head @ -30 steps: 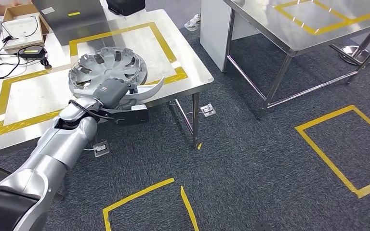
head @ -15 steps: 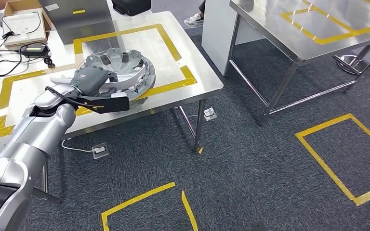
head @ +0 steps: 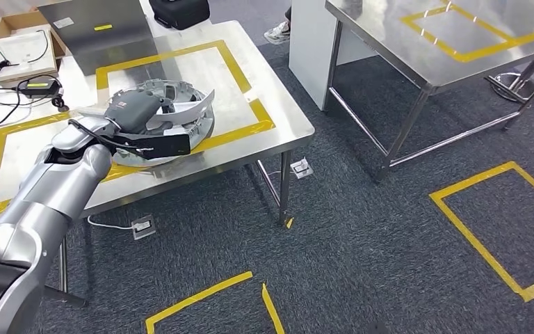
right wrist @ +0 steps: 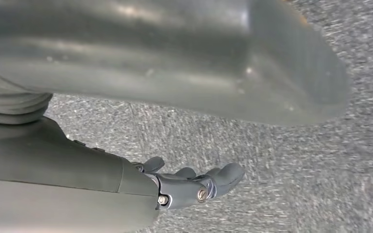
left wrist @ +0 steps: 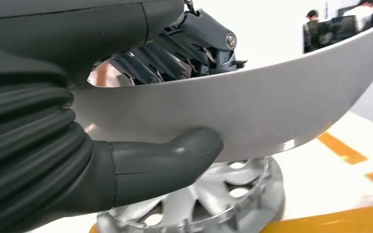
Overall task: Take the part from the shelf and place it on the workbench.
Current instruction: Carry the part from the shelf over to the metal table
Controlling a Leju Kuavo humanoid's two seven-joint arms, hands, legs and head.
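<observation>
My left hand (head: 135, 113) grips a curved silver trim part (head: 196, 103) and holds it low over the workbench (head: 286, 129). In the left wrist view the thumb (left wrist: 167, 159) presses the part's (left wrist: 272, 107) outer face while the dark fingers (left wrist: 175, 58) hook over its inner edge. Directly beneath lies a silver wheel cover (head: 200, 131), flat on the bench across the yellow tape; its spokes (left wrist: 209, 199) appear below the held part. My right hand (right wrist: 194, 187) hangs above the grey carpet, fingers loosely bent, holding nothing.
Yellow tape squares (head: 240, 73) mark the bench top. At its back stand a cardboard box (head: 21, 42), a black adapter with cables (head: 36, 87), a metal sheet (head: 97, 31) and a black bag (head: 177, 10). A second steel table (head: 403, 52) is to the right. Taped squares (head: 490, 233) mark the floor.
The camera has shifted. My left hand has carried the curved part from the bench's front edge inward and now holds it over the wheel cover, higher than half a second ago.
</observation>
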